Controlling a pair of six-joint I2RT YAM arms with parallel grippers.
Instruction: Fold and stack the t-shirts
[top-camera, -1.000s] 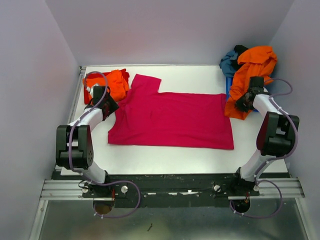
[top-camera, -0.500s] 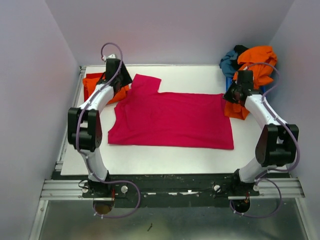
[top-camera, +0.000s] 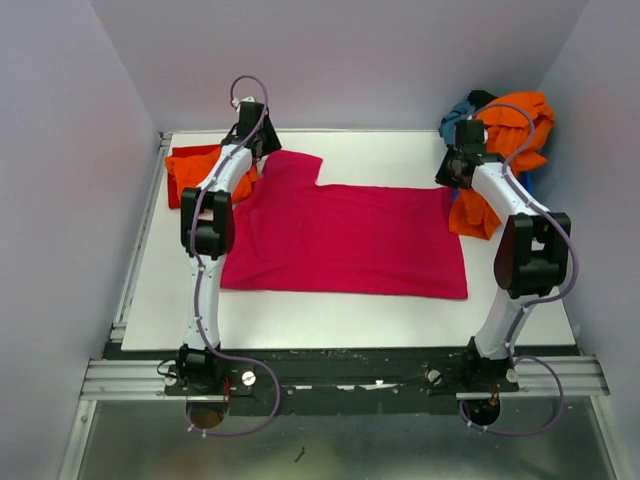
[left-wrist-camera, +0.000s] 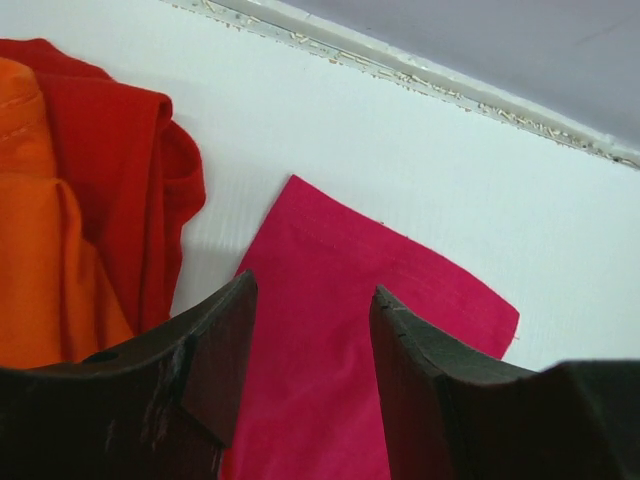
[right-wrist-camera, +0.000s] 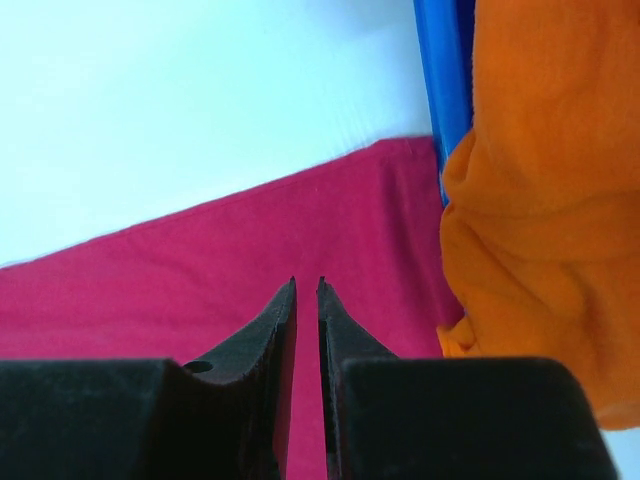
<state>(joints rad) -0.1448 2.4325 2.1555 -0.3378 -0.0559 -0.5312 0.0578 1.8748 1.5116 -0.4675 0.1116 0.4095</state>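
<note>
Two tees (top-camera: 205, 170) seem folded upper left; pink tee (top-camera: 345, 240) flat centre; pile (top-camera: 510, 125) upper right waits. Left gripper (left-wrist-camera: 312, 290) spread over sleeve (left-wrist-camera: 340, 250); right gripper (right-wrist-camera: 307, 285) nearly shut.

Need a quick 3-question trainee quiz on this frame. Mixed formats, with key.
1. True or false: the left gripper is open.
2. What colour is the spread t-shirt lying mid-table? A magenta-pink, B black, C teal.
3. Fill in: the orange t-shirt on the right drapes over a ___ bin.
Key: 1 true; 2 A; 3 blue.
</note>
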